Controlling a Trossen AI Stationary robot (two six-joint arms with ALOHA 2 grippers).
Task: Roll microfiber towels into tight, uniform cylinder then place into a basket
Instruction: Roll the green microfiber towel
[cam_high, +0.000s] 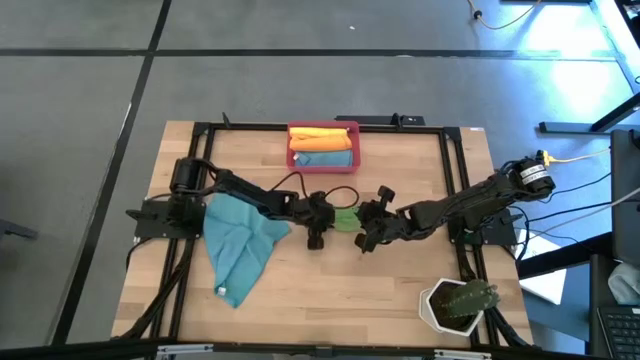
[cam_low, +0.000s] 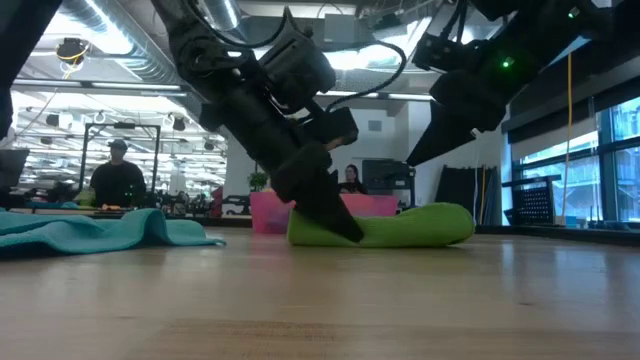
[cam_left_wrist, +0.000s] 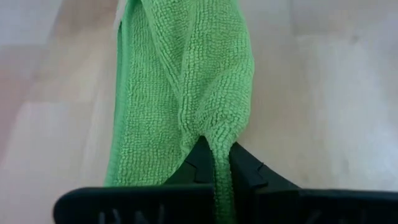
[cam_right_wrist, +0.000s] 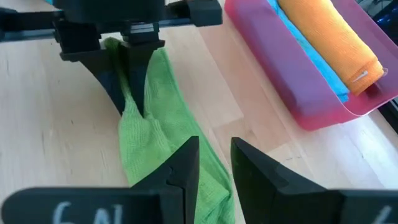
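A green microfiber towel (cam_high: 347, 220), gathered into a long loose strip, lies along the table's middle (cam_low: 400, 225). My left gripper (cam_left_wrist: 217, 152) is shut on its left end, slanting down to it (cam_low: 340, 228). My right gripper (cam_right_wrist: 214, 152) hangs open above the towel's right end (cam_high: 365, 238), raised clear of it (cam_low: 420, 150), with nothing between its fingers. A teal-blue towel (cam_high: 240, 240) lies spread and crumpled at the left. The red-pink basket (cam_high: 323, 160) at the far edge holds an orange roll (cam_right_wrist: 329, 37) and a blue roll (cam_right_wrist: 311, 59). My left gripper pinches a raised fold (cam_left_wrist: 214, 134) at the green towel's left end between its two fingers (cam_left_wrist: 249, 168). The fingers slant down from the table's left, in line with the strip. The rest of the towel lies slack on the table.
A white hexagonal pot with a plant (cam_high: 458, 305) stands at the near right corner. Bare wood (cam_high: 340, 290) lies between the towel and the near edge. People sit in the room beyond the table (cam_low: 118, 180).
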